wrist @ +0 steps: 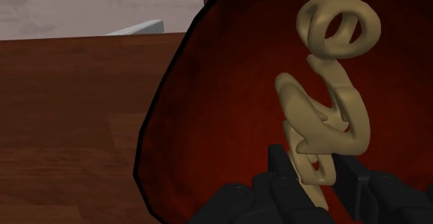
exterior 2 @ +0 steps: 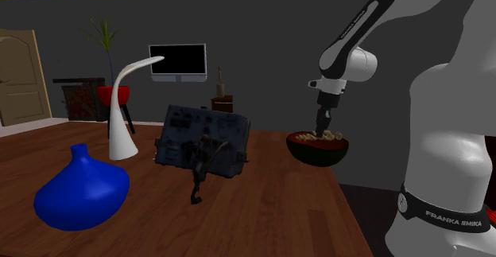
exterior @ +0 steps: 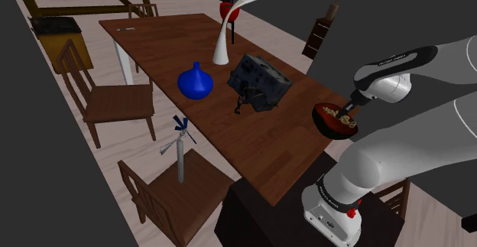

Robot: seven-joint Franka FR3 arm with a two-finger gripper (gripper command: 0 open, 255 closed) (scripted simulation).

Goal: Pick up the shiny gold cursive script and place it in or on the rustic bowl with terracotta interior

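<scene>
Writing: the white letters "FRANKA EMIKA" run along a dark band on the arm (exterior 2: 445, 136). A second line of lettering higher on the arm is too small to read.
Landmark: a bowl (exterior: 335, 131) with a dark outside and a deep red-brown inside. It stands on the brown wooden table (exterior: 283, 142), close to the edge nearest the stand (exterior: 252, 215).
Task's thing: a dull gold cursive script (wrist: 326, 112), a chain of loops and strokes. It lies inside the bowl against the red interior.
Tool: the black gripper (wrist: 316, 168) points down into the bowl from above.
Tool state: the two fingers (wrist: 277, 166) pinch the script's near end between them. The large loop at the other end reaches away from the fingers, towards the bowl's far rim.
Script to tool: touching. The clasped end sits between the fingertips, and the rest extends beyond them within the bowl.
Dark boxy device (exterior: 260, 81): on the table, near the bowl.
Small dark figure (exterior 2: 200, 164): just beside the device, on the side away from the bowl in the shoulder view.
Blue vase (exterior: 196, 82): well apart from the bowl, beyond the device.
White curved stand (exterior: 223, 50): well apart from the bowl, past the device.
Chairs (exterior: 115, 104): along the table side opposite the bowl.
</scene>
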